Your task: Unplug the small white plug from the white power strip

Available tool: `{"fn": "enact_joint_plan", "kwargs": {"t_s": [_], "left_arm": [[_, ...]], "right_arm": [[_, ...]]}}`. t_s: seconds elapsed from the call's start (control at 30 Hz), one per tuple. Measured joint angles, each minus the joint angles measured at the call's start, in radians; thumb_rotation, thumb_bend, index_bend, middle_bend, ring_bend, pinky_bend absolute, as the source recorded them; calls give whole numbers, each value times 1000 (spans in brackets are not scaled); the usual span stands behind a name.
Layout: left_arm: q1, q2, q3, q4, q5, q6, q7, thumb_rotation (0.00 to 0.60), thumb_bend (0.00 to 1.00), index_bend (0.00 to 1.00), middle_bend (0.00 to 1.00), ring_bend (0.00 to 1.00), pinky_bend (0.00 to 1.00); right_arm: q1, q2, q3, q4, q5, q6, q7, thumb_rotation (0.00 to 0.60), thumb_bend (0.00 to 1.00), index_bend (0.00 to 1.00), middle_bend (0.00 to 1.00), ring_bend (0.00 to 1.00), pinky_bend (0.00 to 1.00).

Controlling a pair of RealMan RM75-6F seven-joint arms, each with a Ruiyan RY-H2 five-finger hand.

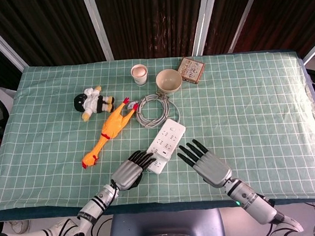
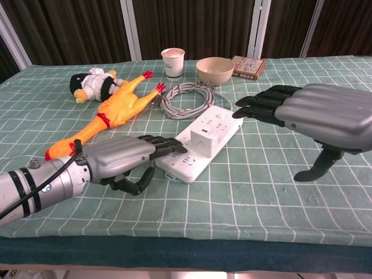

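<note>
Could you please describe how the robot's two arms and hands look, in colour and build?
Each robot hand, left and right, has a silver-grey metallic back and black fingers. The left forearm is silver with black bands and a thin black cable; the right wrist shows a small green light in the head view.

Between left hand (image 1: 130, 174) and right hand (image 1: 207, 165): power strip (image 1: 165, 144), plug (image 2: 205, 140) on it. Beyond: coiled cable (image 1: 152, 109). Left: rubber chicken (image 1: 110, 131).
</note>
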Motion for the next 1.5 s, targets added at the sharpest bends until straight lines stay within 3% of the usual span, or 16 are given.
{"fn": "enact_joint_plan", "kwargs": {"t_s": [0.4,0.9,1.5], "left_arm": [[-9,-12,17,-3,-26,-6,50,600,809,0,1,0,0],[-13,-15,35,-12,-42,0,85,600,811,0,13,5,0],[-15,-21,44,-22,-53,6,110,600,812,0,14,6,0]], "right_arm": [[107,-149,45,161,93,-39,-65,600,63,4,75,0,73],[198,-315,33,405,9,5,-8,600,182,244,262,69,203],[241,-401,26,504,-2,36,-2,600,269,403,322,176,304]]}}
